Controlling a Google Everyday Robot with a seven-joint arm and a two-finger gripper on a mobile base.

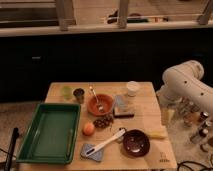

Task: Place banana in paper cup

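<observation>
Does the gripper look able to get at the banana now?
Probably yes: the gripper hangs by the right edge of the table, the banana lies close by at that edge, and nothing stands between them.

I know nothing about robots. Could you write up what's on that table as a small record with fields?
table: wooden
banana: lying near the right edge, beside the dark bowl
paper cup: upright at the far side, apart from the banana
tray: green, on the left
orange bowl: middle, with a spoon in it
gripper: open, holding nothing, by the table's right edge under the white arm
progress: banana not yet in the cup
</observation>
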